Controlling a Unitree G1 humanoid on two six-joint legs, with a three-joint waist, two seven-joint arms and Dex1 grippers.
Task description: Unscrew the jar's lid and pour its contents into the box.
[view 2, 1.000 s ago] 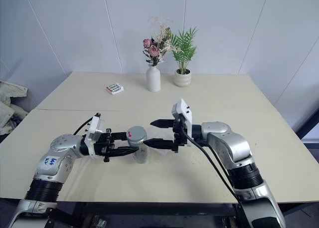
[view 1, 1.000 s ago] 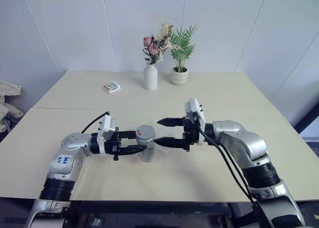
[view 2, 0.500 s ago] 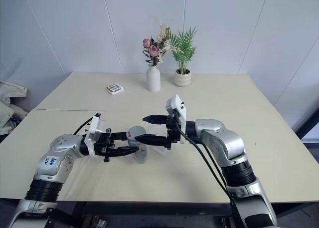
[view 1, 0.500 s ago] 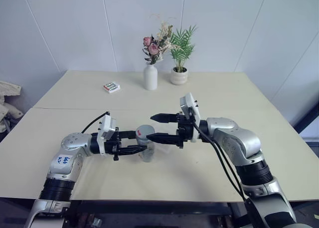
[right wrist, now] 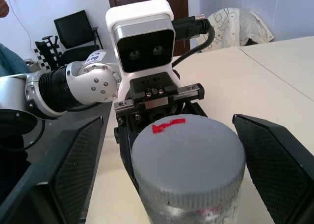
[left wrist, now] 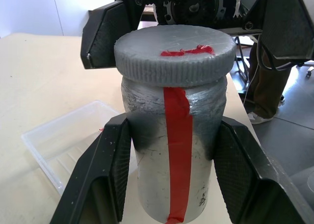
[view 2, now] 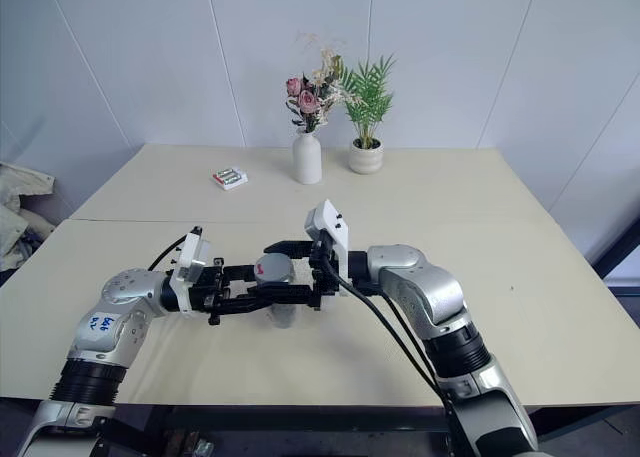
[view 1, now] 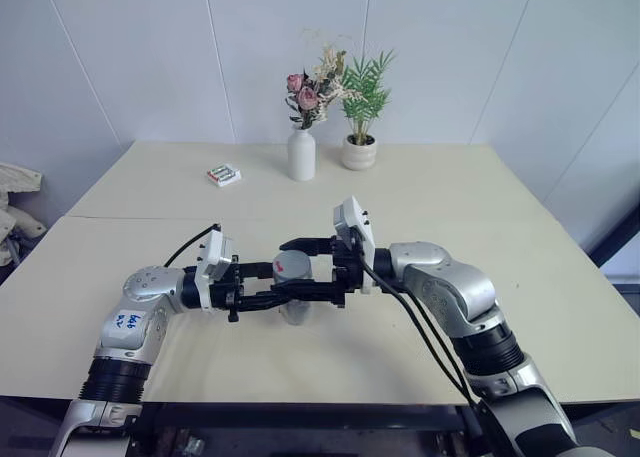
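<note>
Near the front edge of the table (view 1: 480, 192), the left gripper (view 1: 268, 286) is clamped on the body of the jar (left wrist: 175, 172), holding it upright just above the tabletop; a red stripe (left wrist: 178, 150) runs down the jar's side. The lid (left wrist: 174, 51), marked with a red dash, sits on the jar. The right gripper (view 1: 300, 269) reaches in from the opposite side, its fingers (right wrist: 277, 165) spread wide on either side of the lid, not touching it. The clear box (left wrist: 68, 143) lies to the right of and slightly behind the jar. Farther back stand a white vase (view 1: 301, 154) with flowers, a potted plant (view 1: 361, 137) and a small pack (view 1: 224, 174).
</note>
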